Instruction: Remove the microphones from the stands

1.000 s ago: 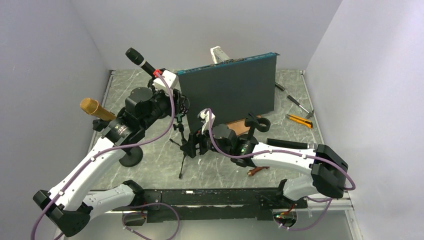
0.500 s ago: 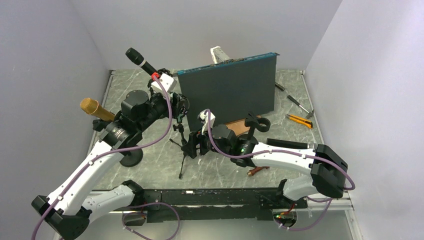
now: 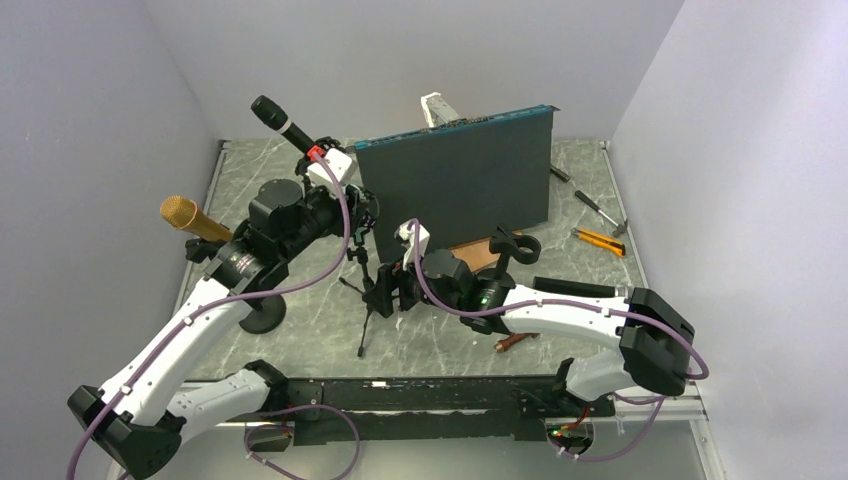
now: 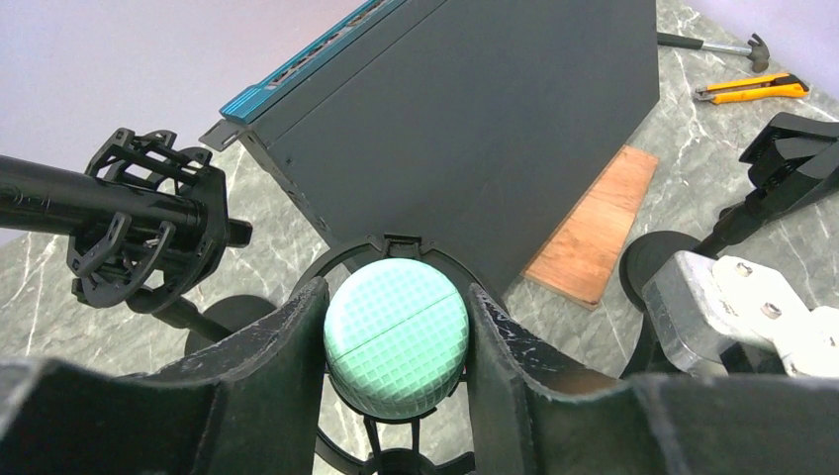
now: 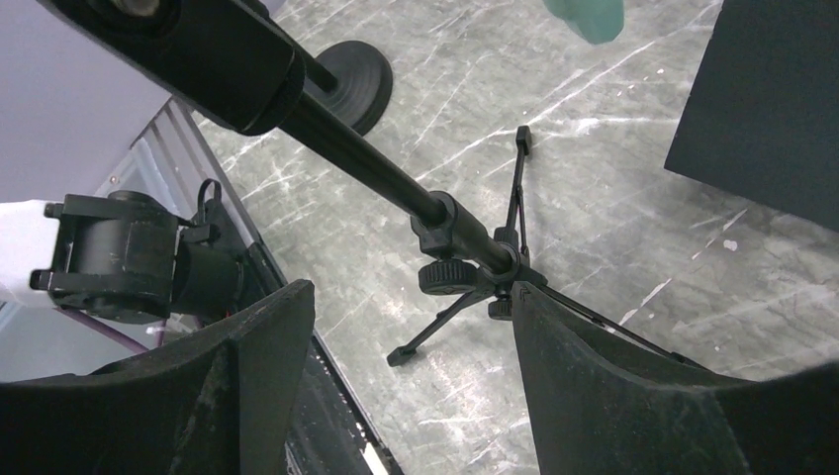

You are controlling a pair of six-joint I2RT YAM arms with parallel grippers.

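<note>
**A:** From above, what is hard to make out?

**B:** The microphone (image 4: 396,336) is buried under the left gripper (image 3: 357,213) and its wrist, at 11 o'clock from the tripod stand (image 3: 366,318). The right gripper (image 3: 386,290) sits at the stand's thin black stem, but I cannot tell from here whether they touch.

**A:** What's around them?

**B:** A matt dark panel (image 3: 460,185) stands upright at 1 o'clock. A black microphone (image 3: 280,120) is at 11 and a gold mesh-headed one (image 3: 190,217) at 9. All of it is on a veined grey marble table (image 3: 440,340).

**A:** Left wrist camera?

**B:** A mint-green mesh ball is clasped between both black fingers (image 4: 287,346), with a black ring mount (image 4: 386,242) around it. The microphone's body is hidden below. A wooden board (image 4: 594,223) lies at 3 o'clock.

**A:** Right wrist?

**B:** The jaws are apart and released, straddling the stand's knobbed hub with marble showing on either side. Only the mint tail end of the microphone's body shows, cut off at 1 o'clock.
</note>
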